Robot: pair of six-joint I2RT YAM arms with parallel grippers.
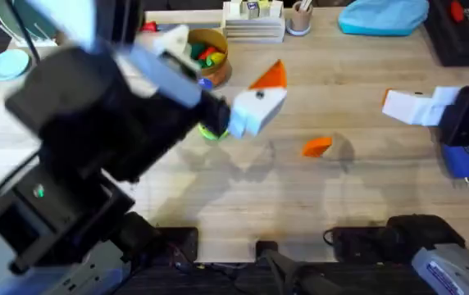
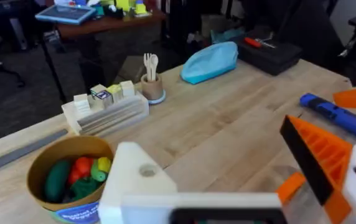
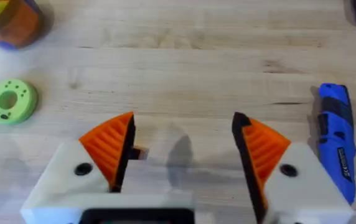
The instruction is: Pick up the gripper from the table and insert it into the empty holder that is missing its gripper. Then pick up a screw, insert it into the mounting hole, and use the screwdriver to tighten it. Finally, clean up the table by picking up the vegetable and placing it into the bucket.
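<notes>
Near the front edge of the surface (image 1: 243,205), the arm bases sit at lower left and lower right. Mid-surface, the loose orange gripper (image 1: 316,146) lies alone, between the two arms and well apart from both. The left gripper (image 1: 261,98) hangs left of it; one finger lacks an orange tip, and its jaws are spread. The right gripper (image 3: 181,152) has its jaws spread with nothing between them. The screwdriver (image 3: 337,146) lies just beside it, at the right edge. Farther back left stands the bucket (image 2: 66,168), holding vegetables (image 2: 72,177).
</notes>
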